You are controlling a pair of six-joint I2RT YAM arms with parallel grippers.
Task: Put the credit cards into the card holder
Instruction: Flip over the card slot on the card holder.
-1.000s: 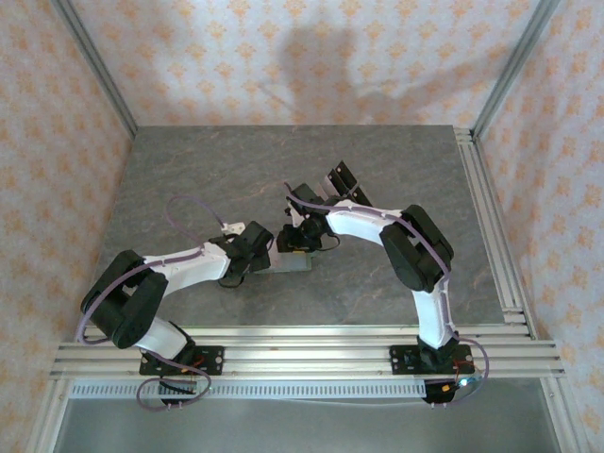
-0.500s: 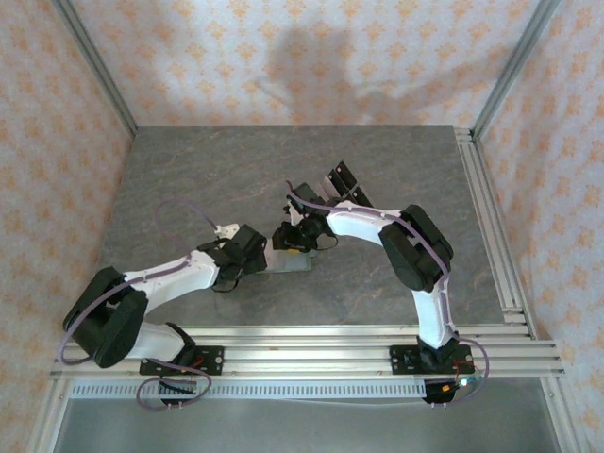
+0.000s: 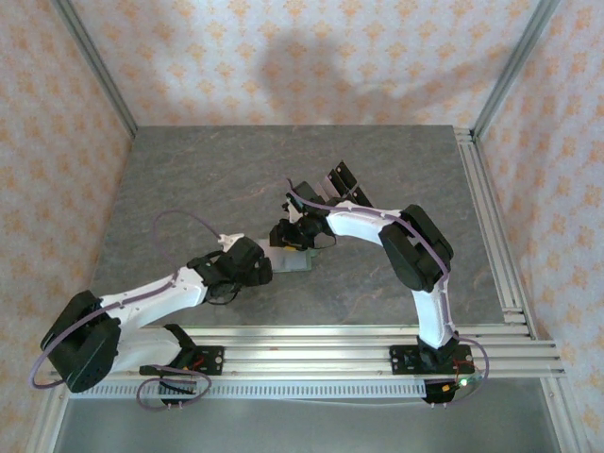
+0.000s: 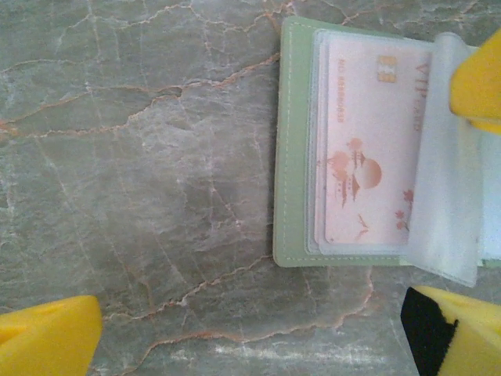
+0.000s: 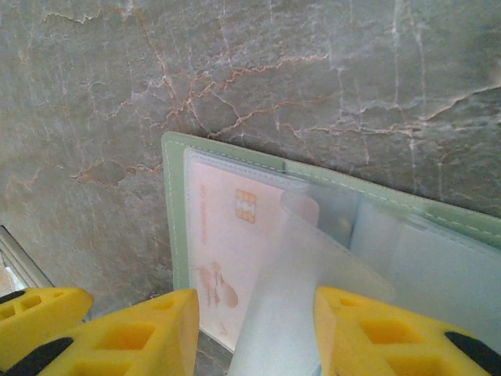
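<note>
The sage-green card holder (image 3: pixel 294 261) lies open on the stone table, its stitched edge (image 4: pixel 293 157) plain in the left wrist view. A pale pink credit card (image 4: pixel 376 141) with a gold chip sits inside a clear pocket of the card holder (image 5: pixel 174 204). A loose clear sleeve leaf (image 5: pixel 313 313) stands lifted between the fingers of my right gripper (image 5: pixel 257 301). The jaws are partly apart; the leaf leans on one finger, with a gap to the other. My left gripper (image 4: pixel 250 341) is wide open just left of the holder, with nothing in it. One right finger (image 4: pixel 479 78) touches the leaf's top.
Dark flat objects (image 3: pixel 340 177) lie on the table behind the right wrist. Aluminium rails (image 3: pixel 311 354) run along the near edge and the right side (image 3: pixel 491 226). Patterned walls close in the left, back and right.
The left arm's elbow has swung out toward the near left, its gripper staying beside the card holder. The right gripper has stayed over the holder.
</note>
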